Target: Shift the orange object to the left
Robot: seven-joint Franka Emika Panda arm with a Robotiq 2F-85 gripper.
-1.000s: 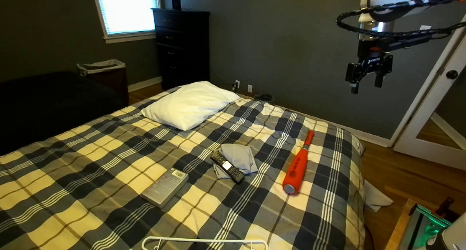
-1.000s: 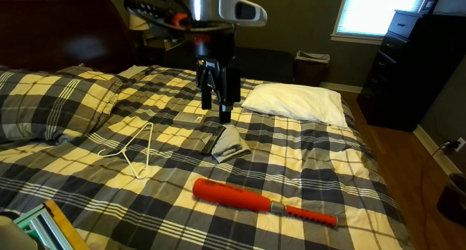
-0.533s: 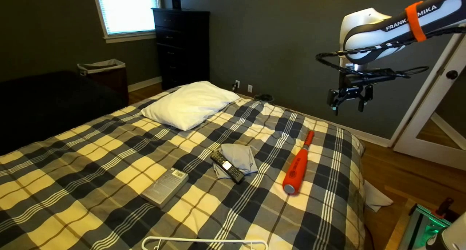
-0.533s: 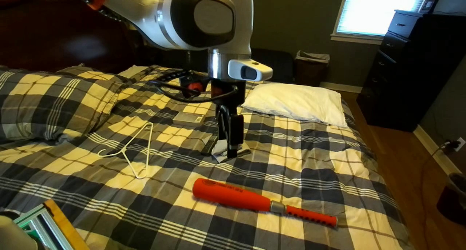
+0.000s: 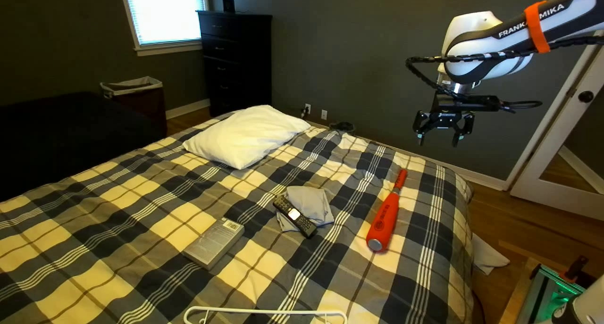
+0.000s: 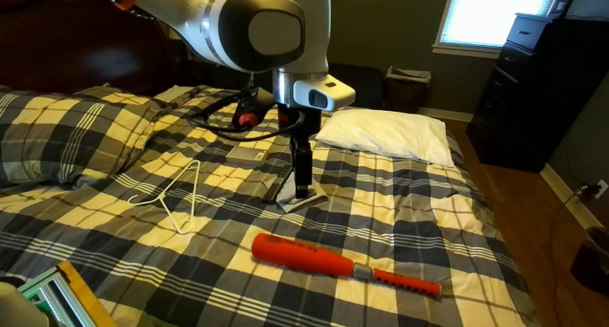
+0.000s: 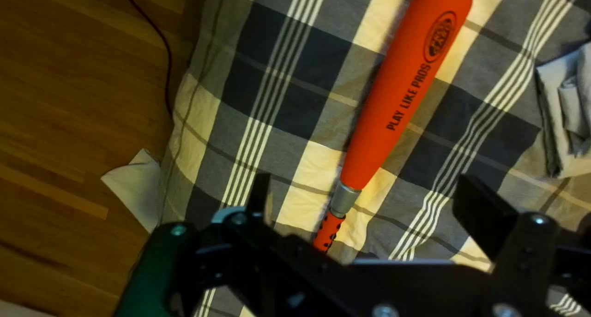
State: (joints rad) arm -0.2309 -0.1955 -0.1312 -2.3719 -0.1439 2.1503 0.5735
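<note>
Lying from left to right in an exterior view: a plaid blanket (image 5: 118, 225), sides given as seen there.
Hamper (image 5: 140, 108): placed at the far left, its rim edged in white.
Box (image 5: 214, 246): grey, laid flat on the near left of the blanket.
Dresser (image 5: 236, 60): black, set at the far side, beyond the blanket.
Pillow (image 5: 247, 135): white, rested on the far part of the blanket.
Hanger (image 5: 265, 311): white, laid on the near part of the blanket, cut off by the view's edge.
Remote (image 5: 295, 215): black, laid across the left part of a cloth (image 5: 314, 202).
Cloth: grey, folded, placed left of the bat (image 5: 384, 220) and apart from it.
Bat: orange-red, laid on the right part of the blanket, its thick end pointed near and its grip pointed far; "PLAY LIKE PROS" can be read on it in the wrist view.
Gripper (image 5: 438, 141): held up at the right, apart from the bat; its jaws are spread wide with nothing gripped, and in the wrist view the bat's narrow end is seen between them.
Arm (image 5: 509, 43): extended from the right edge, circled by an orange band (image 5: 538, 28).
Door (image 5: 557, 196): white, seen at the far right.
</note>
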